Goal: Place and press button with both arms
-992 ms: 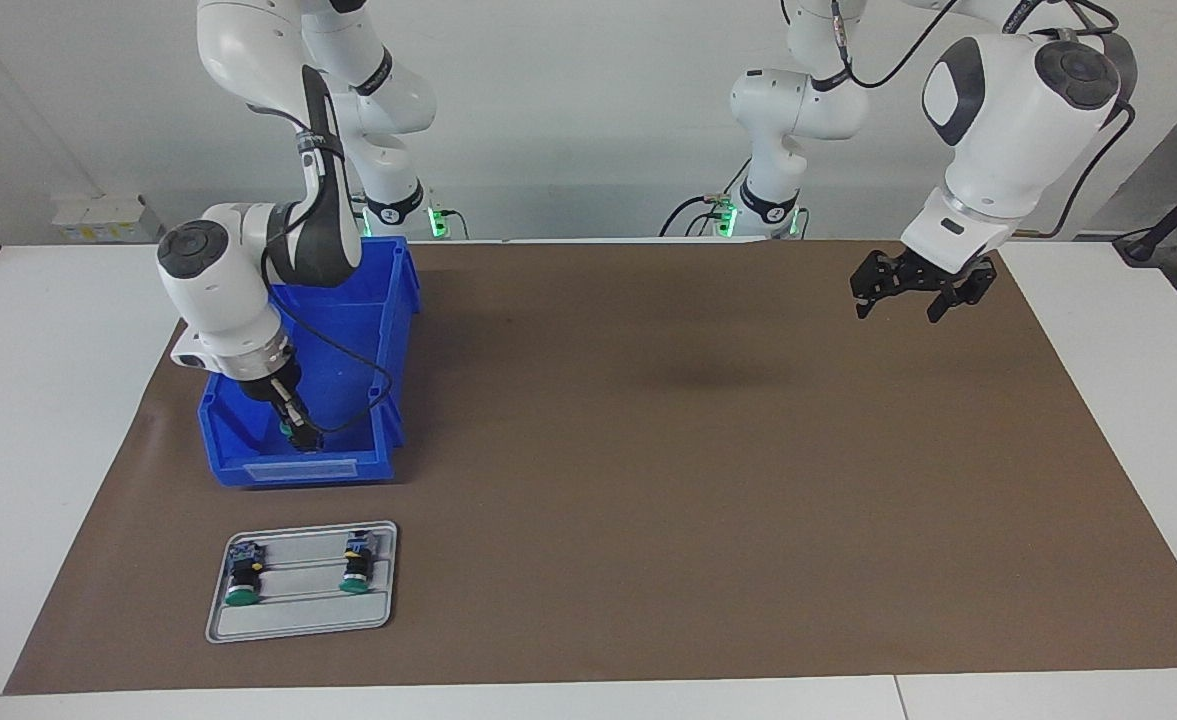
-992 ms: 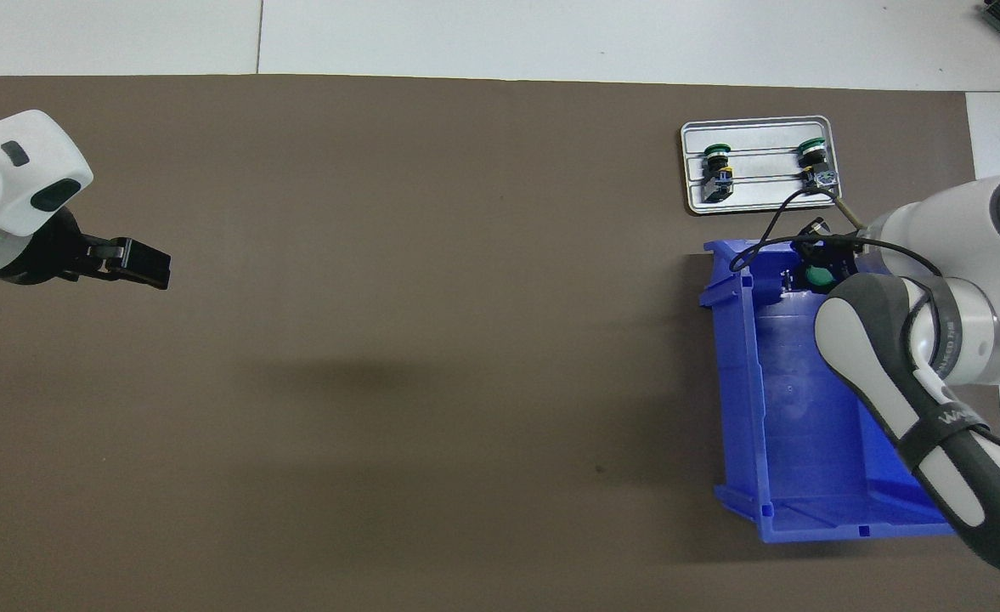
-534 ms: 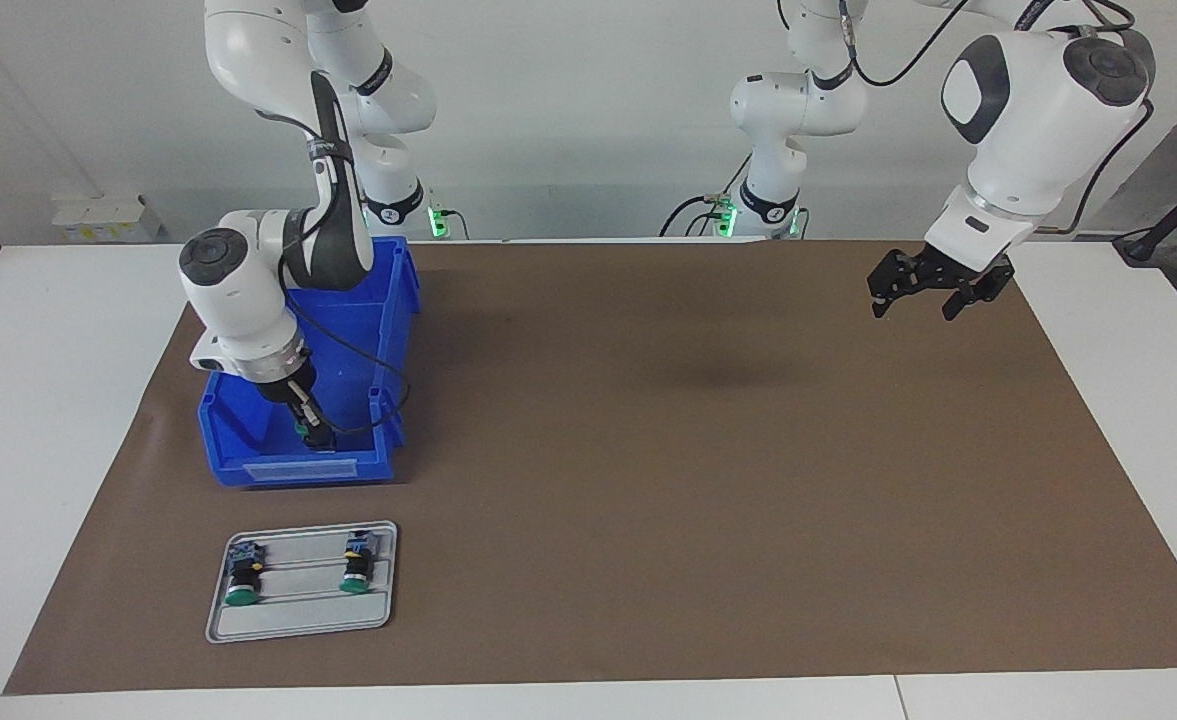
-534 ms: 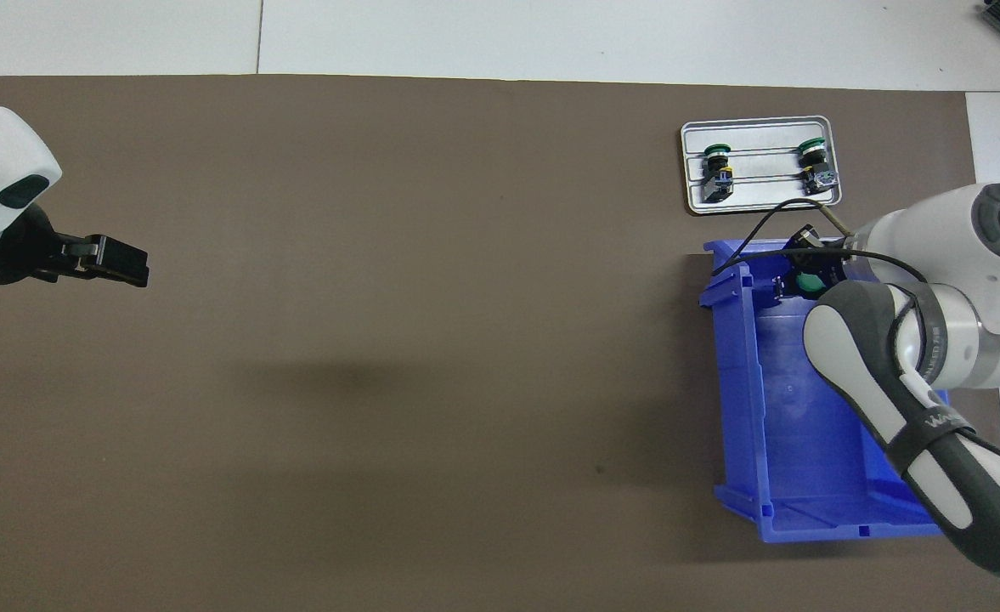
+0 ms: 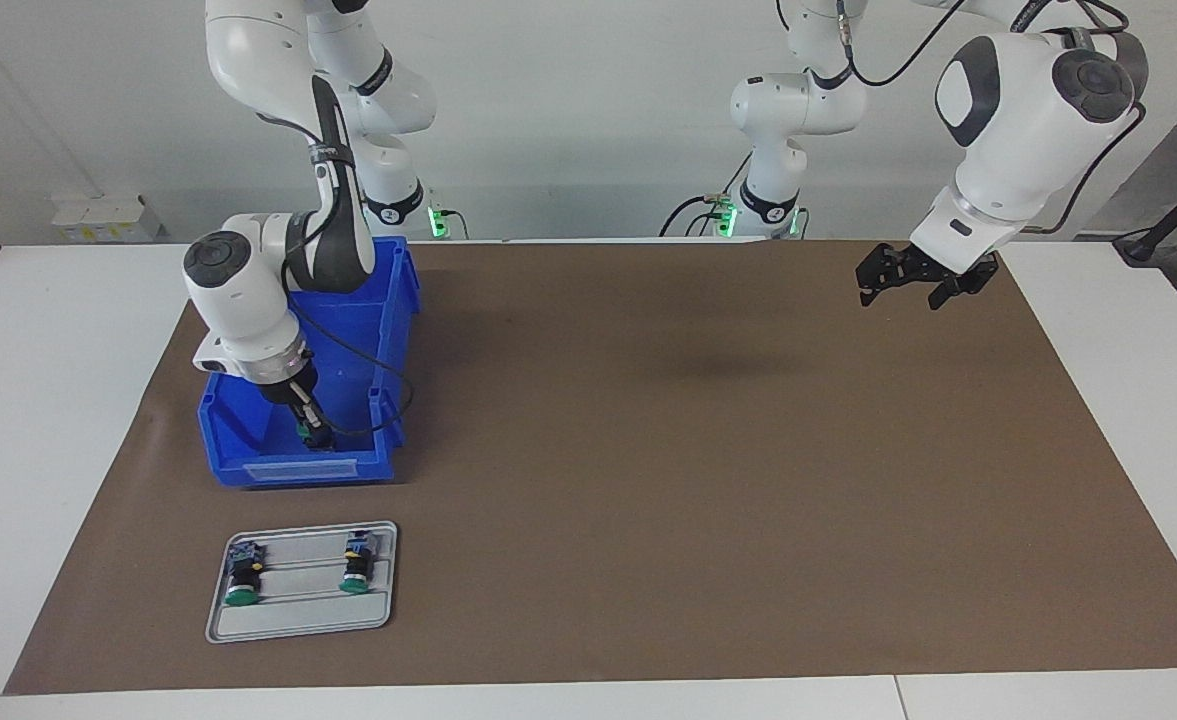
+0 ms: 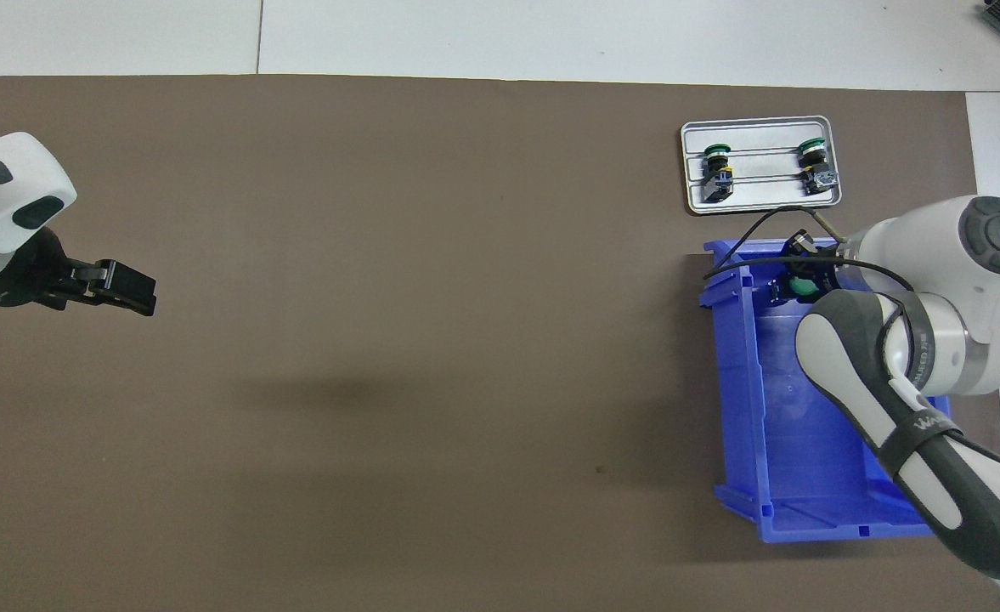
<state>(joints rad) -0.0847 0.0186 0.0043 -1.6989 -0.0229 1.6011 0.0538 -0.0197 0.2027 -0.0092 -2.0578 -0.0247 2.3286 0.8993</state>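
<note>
Tray (image 5: 300, 621) near the mat's corner at the right arm's end already holds two buttons. Right gripper (image 5: 313, 437), inside the blue bin (image 5: 248, 462), is opening around the third button (image 6: 799, 287), still unplaced. Left gripper (image 5: 910, 286) waits open.
</note>
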